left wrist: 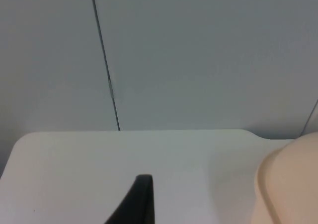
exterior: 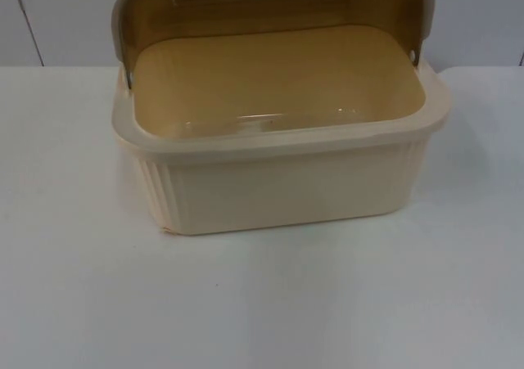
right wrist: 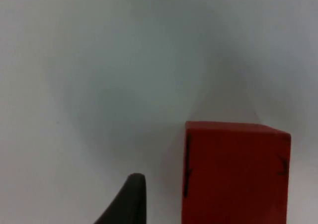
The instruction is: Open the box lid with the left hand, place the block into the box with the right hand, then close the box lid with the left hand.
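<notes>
Block (right wrist: 234, 172) beside right claw (right wrist: 131, 199); box (exterior: 278, 181) open

Black tapered fingertip (left wrist: 139, 199) per hand

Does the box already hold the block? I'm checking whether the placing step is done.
No. The open cream box shows a bare floor, and the red block sits on the table by the right gripper.

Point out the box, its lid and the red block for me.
box (exterior: 278, 193): top view, ribbed front wall.
lid (exterior: 278, 9): top view, inner face of the raised brown lid.
red block (right wrist: 233, 174): right wrist view, front face.
</notes>
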Available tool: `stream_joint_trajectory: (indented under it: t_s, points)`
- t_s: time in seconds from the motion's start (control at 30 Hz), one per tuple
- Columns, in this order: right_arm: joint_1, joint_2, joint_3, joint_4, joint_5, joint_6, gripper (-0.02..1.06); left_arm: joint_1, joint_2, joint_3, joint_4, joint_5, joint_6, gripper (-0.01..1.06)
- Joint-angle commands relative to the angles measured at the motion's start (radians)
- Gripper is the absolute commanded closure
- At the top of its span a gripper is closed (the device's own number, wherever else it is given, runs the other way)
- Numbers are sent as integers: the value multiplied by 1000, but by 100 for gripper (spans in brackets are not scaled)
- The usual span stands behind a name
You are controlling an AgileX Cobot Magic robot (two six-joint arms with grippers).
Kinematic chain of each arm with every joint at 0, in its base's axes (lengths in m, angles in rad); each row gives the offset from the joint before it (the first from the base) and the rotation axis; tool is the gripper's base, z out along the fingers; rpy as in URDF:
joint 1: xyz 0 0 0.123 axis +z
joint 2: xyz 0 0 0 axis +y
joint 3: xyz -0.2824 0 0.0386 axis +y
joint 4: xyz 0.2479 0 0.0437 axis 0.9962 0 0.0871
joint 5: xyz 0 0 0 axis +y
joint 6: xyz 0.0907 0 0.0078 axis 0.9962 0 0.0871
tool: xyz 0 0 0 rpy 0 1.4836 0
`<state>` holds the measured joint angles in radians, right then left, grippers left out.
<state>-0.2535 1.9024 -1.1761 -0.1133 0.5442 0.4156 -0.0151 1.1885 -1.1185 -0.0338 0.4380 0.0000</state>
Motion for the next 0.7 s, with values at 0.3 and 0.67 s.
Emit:
stream_joint_trajectory:
  t_s: [0.3, 0.67]
  points:
    - [77, 107, 0, -219, -80, 341, 0, 3, -2, -9, 27, 31, 0, 0]
    - [77, 136, 0, -228, -74, 377, 39, 3, -2, -9, 45, 44, 0, 0]
